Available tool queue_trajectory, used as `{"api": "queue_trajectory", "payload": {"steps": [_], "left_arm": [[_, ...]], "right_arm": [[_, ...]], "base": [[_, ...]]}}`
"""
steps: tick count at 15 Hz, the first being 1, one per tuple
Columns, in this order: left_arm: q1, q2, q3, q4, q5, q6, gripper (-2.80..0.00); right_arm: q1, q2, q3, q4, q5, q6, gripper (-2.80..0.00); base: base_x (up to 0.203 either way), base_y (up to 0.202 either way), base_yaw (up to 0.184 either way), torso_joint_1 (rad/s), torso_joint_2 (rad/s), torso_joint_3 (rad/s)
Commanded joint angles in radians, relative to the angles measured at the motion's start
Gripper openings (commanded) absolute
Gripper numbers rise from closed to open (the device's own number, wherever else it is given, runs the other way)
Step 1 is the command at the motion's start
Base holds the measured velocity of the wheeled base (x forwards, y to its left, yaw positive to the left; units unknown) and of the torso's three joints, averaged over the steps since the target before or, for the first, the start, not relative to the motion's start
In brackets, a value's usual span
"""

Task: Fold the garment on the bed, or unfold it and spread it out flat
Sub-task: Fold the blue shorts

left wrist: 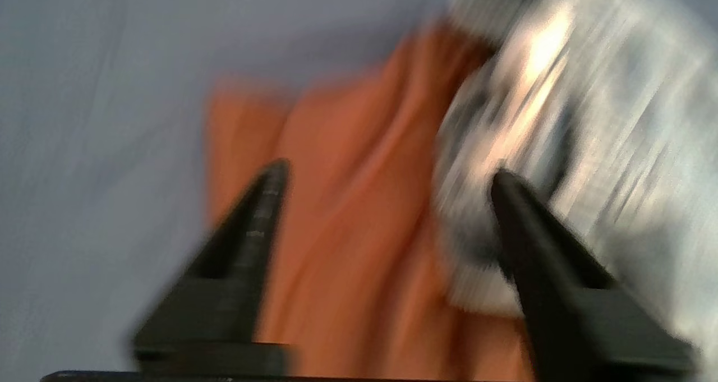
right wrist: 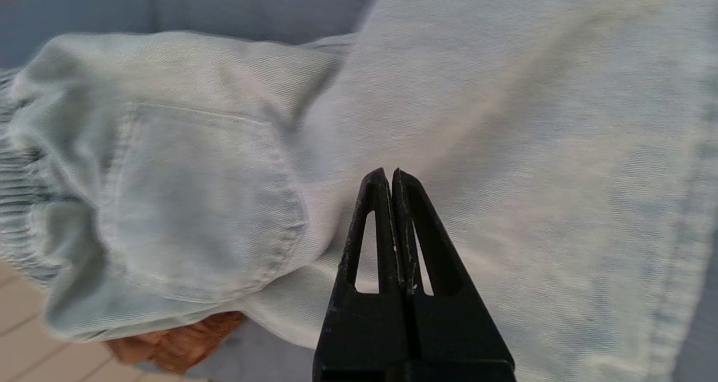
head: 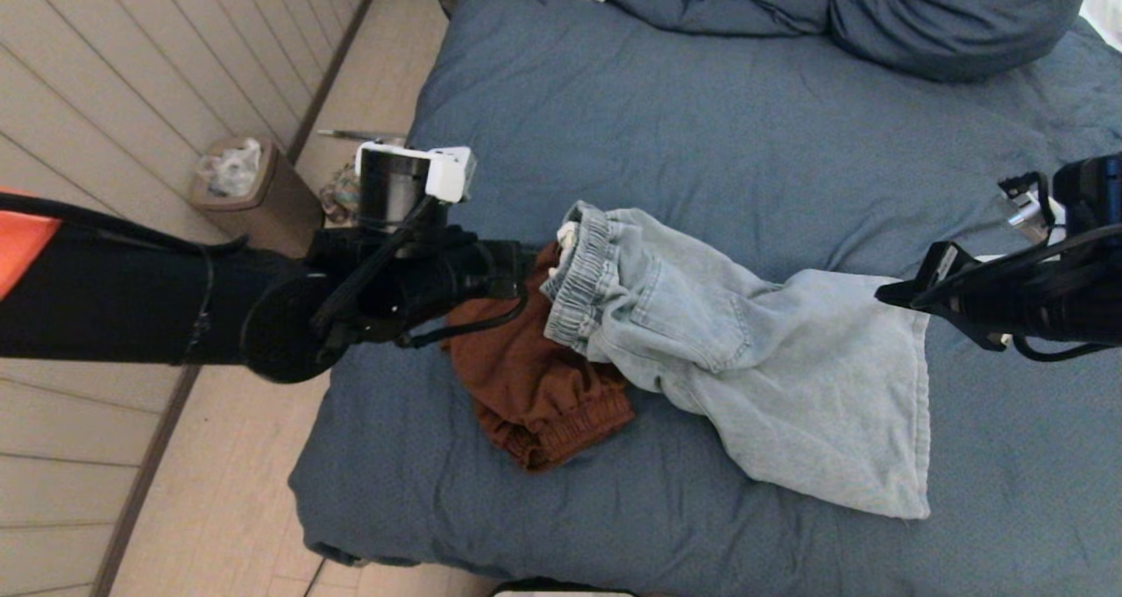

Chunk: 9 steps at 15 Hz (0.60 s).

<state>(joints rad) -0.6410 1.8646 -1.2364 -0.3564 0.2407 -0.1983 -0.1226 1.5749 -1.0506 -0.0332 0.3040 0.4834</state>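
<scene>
We are working over pale jeans (head: pixel 771 378) lying crumpled on the blue bed (head: pixel 701 141).

Our left gripper (left wrist: pixel 387 174) is hovering with fingers spread wide, holding nothing, above the rust-brown garment (head: pixel 526 395) beside the jeans' waistband. Our right gripper (right wrist: pixel 391 174) is pinched fully closed, empty, above the jeans' leg.

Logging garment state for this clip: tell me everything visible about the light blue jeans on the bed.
The light blue jeans look like pale, soft denim with a gathered elastic waistband and a stitched patch pocket. They lie crumpled, not spread flat, on the bed, waistband toward the bed's left edge, the wide hemmed leg fanning rightward. Their waist end overlaps a rust-brown garment. The open left gripper sits beside the waistband, holding nothing; the shut right gripper is over the leg, fingers empty.
</scene>
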Motion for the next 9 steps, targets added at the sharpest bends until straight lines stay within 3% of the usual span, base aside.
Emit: {"api": "queue_trajectory", "payload": {"steps": [1, 3, 6, 8, 9], "left_arm": [[0.031, -0.180, 0.205, -0.005, -0.008, -0.048, -2.80], [0.049, -0.274, 0.333, -0.007, -0.032, -0.111, -2.80], [0.064, -0.294, 0.392, -0.019, -0.122, -0.221, -2.80], [0.072, -0.293, 0.409, -0.021, -0.124, -0.227, -2.80], [0.081, -0.296, 0.429, -0.021, -0.127, -0.226, -2.80]], "right_arm": [[-0.043, -0.008, 0.044, 0.001, 0.002, -0.003, -2.80], [-0.097, -0.005, 0.074, 0.019, -0.004, -0.011, -2.80], [-0.229, 0.009, 0.109, 0.059, -0.007, -0.063, -2.80], [-0.271, 0.050, 0.136, 0.062, -0.014, -0.113, -2.80], [-0.286, 0.080, 0.163, 0.060, -0.034, -0.147, 0.00]], "base": [[0.000, 0.000, 0.000, 0.000, 0.00, 0.000], [0.000, 0.000, 0.000, 0.000, 0.00, 0.000], [0.000, 0.000, 0.000, 0.000, 0.00, 0.000], [0.000, 0.000, 0.000, 0.000, 0.00, 0.000], [0.000, 0.000, 0.000, 0.000, 0.00, 0.000]]}}
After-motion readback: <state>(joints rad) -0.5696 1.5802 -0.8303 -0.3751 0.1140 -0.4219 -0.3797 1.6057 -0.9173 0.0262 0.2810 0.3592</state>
